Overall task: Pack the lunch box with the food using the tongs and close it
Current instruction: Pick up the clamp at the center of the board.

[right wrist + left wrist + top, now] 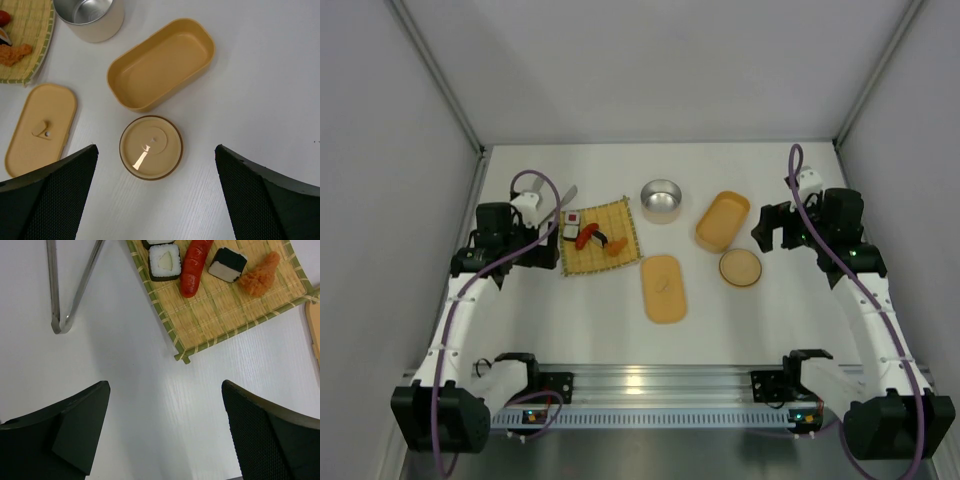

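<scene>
The lunch box (722,221) (161,64) lies open and empty right of centre, and its flat lid (663,288) (41,129) rests on the table nearer the front. The food sits on a woven mat (599,236) (235,310): two black-and-white rolls (165,261), a red piece (194,265), a black-edged white piece (227,265) and an orange piece (260,275). Left of the mat lie the tongs (567,195) (60,290). My left gripper (545,248) (165,390) hangs open over bare table near the mat's corner. My right gripper (775,228) (156,150) is open above a round lid, holding nothing.
A round steel bowl (661,198) (92,17) stands between the mat and lunch box. Its round tan lid (740,267) (151,147) lies just in front of the lunch box. Grey walls enclose the table on three sides.
</scene>
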